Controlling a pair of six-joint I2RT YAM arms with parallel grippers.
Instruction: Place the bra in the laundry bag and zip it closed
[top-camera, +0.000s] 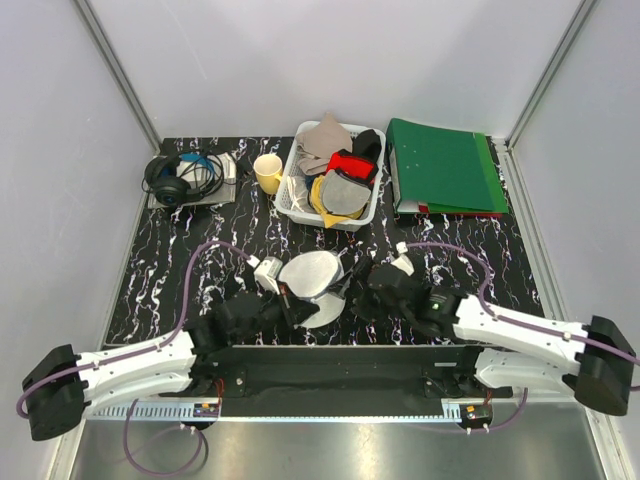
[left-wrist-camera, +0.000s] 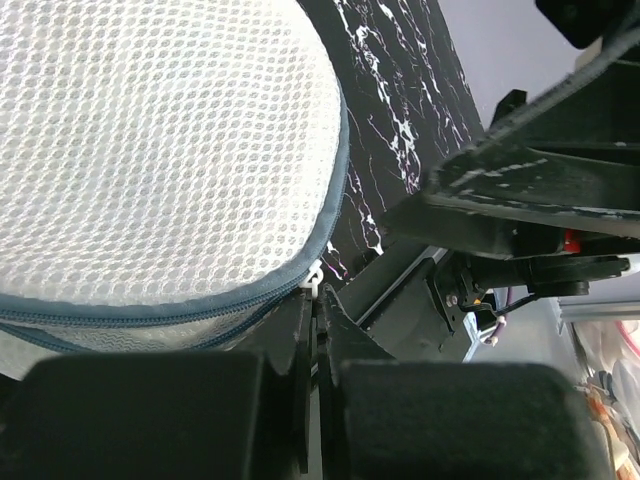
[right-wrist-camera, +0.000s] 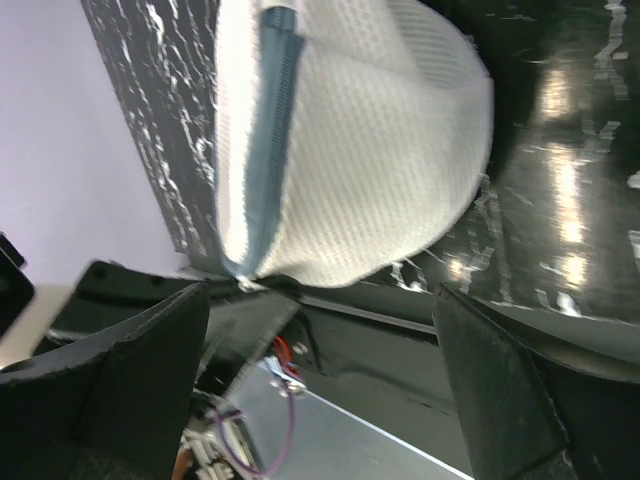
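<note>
so the laundry bag (top-camera: 312, 282) sits propped up near the table's (top-camera: 170, 285) front edge. left end effector (left-wrist-camera: 315, 300) is pinched tight on its zip rim, right end effector (right-wrist-camera: 320, 292) gapes wide just beside it, gripping nothing.

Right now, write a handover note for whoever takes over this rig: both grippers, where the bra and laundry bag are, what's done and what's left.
Grippers: the left gripper is shut, pinching the laundry bag at its rim by the zip and holding it tilted up. The right gripper is open, jaws wide, facing the bag's edge without touching it.
Things: the bra is not in sight. The bag bulges, so it is likely inside.
Done: not the zip yet, it still gapes open beside the left gripper.
Left: close the zip, lay the bag down, release.
</note>
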